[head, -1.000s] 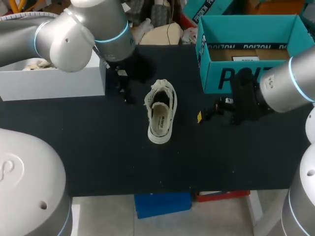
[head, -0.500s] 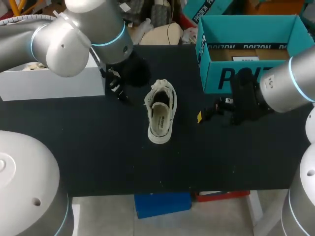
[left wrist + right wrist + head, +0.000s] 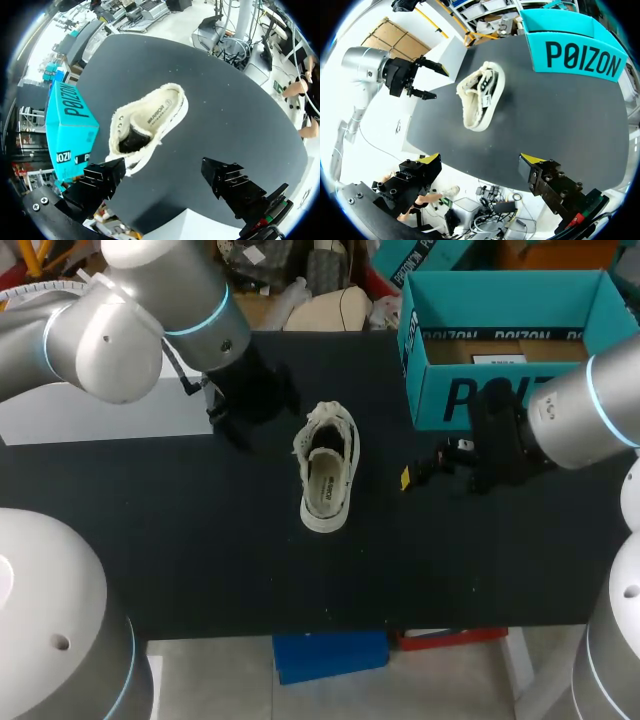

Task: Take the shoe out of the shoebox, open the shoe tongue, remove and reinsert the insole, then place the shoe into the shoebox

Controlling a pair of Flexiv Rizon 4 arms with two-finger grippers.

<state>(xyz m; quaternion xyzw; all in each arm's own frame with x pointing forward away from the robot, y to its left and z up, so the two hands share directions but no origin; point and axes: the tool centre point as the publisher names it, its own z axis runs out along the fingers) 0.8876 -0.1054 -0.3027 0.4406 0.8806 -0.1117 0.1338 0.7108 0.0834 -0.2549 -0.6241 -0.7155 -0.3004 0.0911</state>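
Item: cream low-top canvas shoe point(image 3: 325, 468), upright on the black tabletop point(image 3: 200, 560), unmoved; teal cardboard shoebox point(image 3: 510, 390) at its 1 o'clock.
My left end effector point(image 3: 164, 170): fingers wide apart, empty; has drawn back and turned, now at the shoe's 10 o'clock.
My right end effector point(image 3: 480, 160): fingers wide apart, empty, unchanged at the shoe's 3 o'clock.
Judgement: shoe released; boxing probably still to do.

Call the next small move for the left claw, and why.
Probably ease the left claw forward onto the lace end of the shoe to grip the tongue: the shoe stands outside the shoebox, the claw is open and empty, just short of it.
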